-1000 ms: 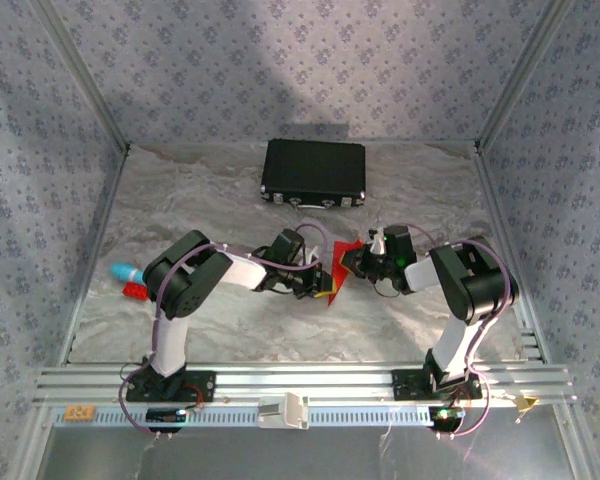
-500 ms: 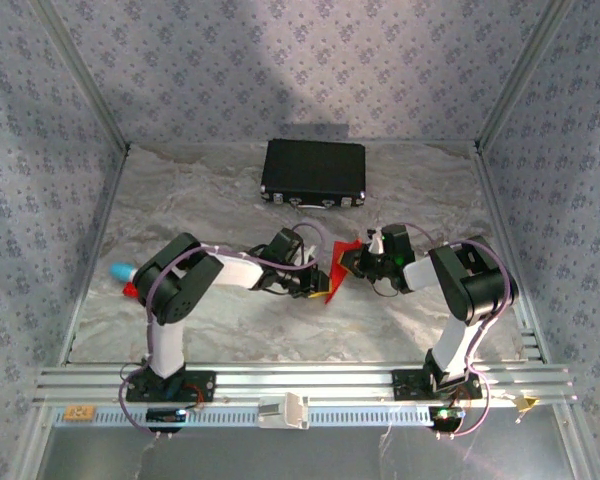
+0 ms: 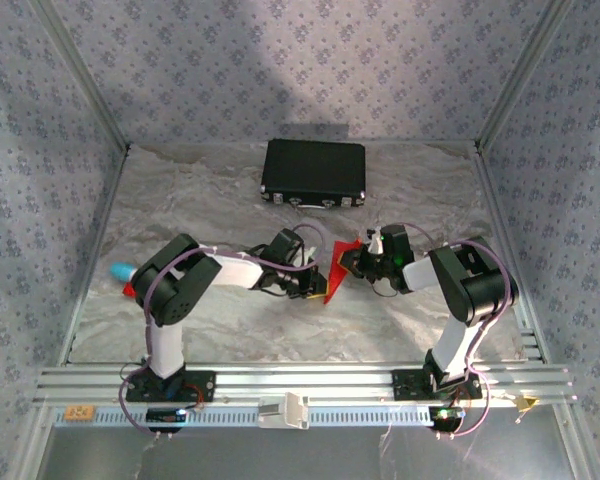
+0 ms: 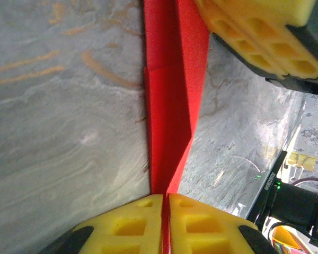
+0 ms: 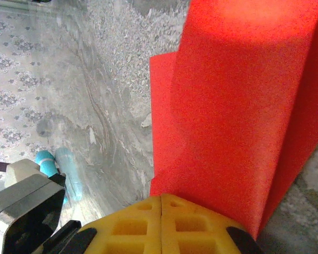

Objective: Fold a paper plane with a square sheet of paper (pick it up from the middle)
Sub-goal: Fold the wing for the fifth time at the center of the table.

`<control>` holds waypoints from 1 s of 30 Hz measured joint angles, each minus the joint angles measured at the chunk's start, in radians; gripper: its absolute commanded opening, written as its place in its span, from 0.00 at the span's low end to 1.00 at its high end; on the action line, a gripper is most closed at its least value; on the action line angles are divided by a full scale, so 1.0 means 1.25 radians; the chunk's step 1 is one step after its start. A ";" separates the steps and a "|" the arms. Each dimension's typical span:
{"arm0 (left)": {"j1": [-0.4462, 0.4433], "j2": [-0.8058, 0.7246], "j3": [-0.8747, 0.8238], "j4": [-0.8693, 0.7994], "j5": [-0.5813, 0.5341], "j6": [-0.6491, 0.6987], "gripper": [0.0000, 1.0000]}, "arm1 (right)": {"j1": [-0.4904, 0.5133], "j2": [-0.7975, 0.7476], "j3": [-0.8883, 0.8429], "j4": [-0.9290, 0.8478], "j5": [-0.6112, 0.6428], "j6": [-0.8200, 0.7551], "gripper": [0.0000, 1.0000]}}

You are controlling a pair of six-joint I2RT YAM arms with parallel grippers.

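Mid-table, between the two arms, the left gripper (image 4: 165, 197) is pinched together on one end of the square sheet of paper (image 4: 169, 106), and the right gripper (image 5: 161, 198) is clamped on the other end. The red sheet, already folded lengthwise, stands on edge between them; whether its lower corner touches the table (image 3: 220, 330) is unclear. It looks like a mid-fold step. The next move probably calls for the left gripper to pinch the fold further along, near the right gripper, which holds still. The black case (image 3: 313, 172) lies well beyond.
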 measured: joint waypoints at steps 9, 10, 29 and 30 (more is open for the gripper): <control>-0.006 -0.103 -0.031 -0.080 -0.063 0.010 0.17 | 0.002 -0.001 0.000 -0.001 0.002 0.000 0.07; -0.006 -0.113 -0.029 -0.080 -0.066 0.011 0.15 | 0.002 -0.001 0.000 -0.001 0.002 0.000 0.07; -0.018 0.044 0.196 -0.107 -0.003 0.043 0.00 | 0.004 -0.001 0.002 -0.004 0.002 0.000 0.07; -0.022 0.049 0.200 -0.114 -0.001 0.044 0.00 | 0.004 -0.001 0.002 -0.005 0.002 0.000 0.07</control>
